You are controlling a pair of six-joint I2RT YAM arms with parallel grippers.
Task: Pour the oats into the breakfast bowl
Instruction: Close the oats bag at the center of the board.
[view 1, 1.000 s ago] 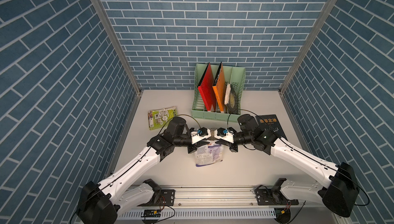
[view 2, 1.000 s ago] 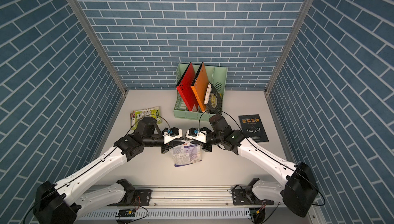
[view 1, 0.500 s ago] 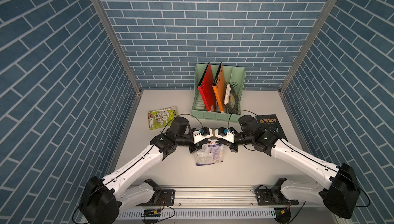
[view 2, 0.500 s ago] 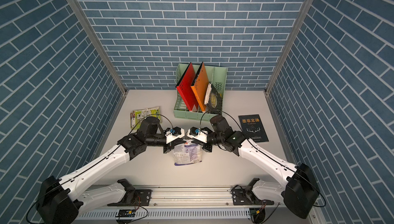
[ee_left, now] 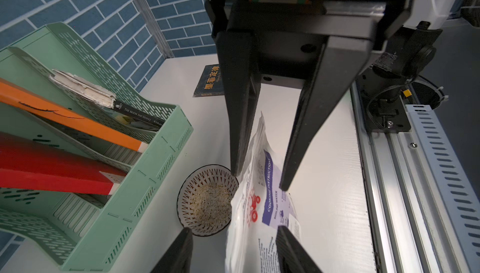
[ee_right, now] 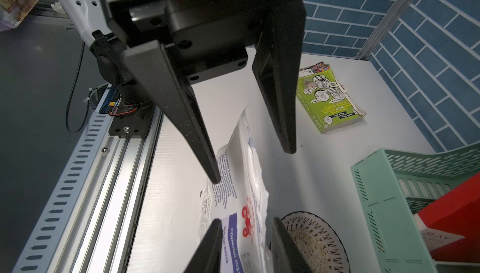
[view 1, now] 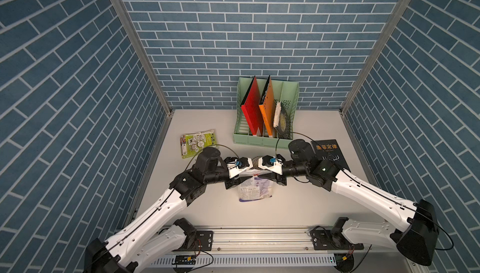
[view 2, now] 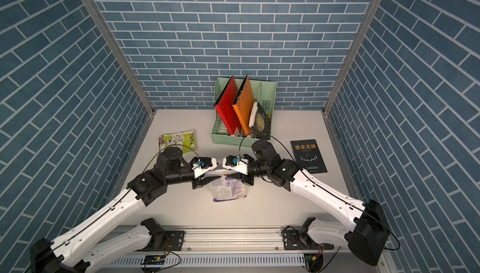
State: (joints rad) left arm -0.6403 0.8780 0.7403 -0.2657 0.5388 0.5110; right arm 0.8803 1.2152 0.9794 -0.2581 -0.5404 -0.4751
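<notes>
Left claw (ee_right: pixel 252 166) and right claw (ee_left: pixel 259 181) are spread around the pouch (view 1: pixel 255 190), standing on the surface (view 1: pixel 298 206) beside the bowl (ee_left: pixel 185 208) of oats (ee_left: pixel 211 203). It looks light, floppy, slick; pinch its top corners.

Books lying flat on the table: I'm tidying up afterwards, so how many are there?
2. A green cartoon paperback on the left side; a black book on the right side. Others could be hidden.

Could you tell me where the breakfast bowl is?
In the left wrist view, the bowl sits mid-table between the oats pouch and the green rack.
</notes>
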